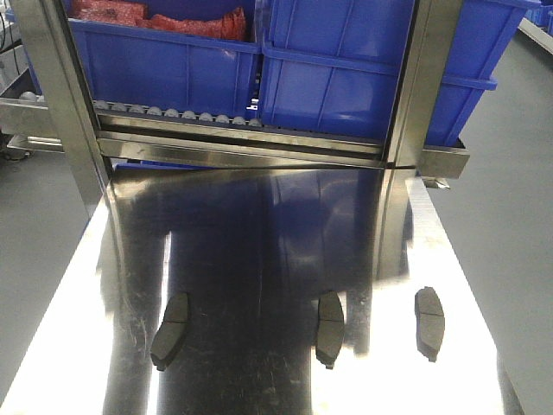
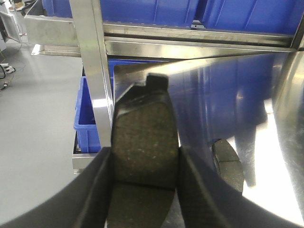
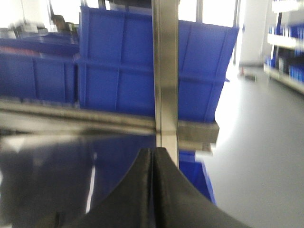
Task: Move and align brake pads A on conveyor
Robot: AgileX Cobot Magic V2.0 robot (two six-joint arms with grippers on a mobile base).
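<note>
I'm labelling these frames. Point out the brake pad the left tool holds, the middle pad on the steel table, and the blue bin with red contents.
held brake pad (image 2: 145, 142): left wrist view, face above its groove.
middle pad (image 1: 329, 328): front view, its centre.
blue bin (image 1: 164, 69): front view, its front wall.

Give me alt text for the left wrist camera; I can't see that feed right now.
The left pincer grips a dark grey brake pad by its long edges, filling the foreground. A second pad lies on the shiny steel table to the right, with blue bins behind.
</note>
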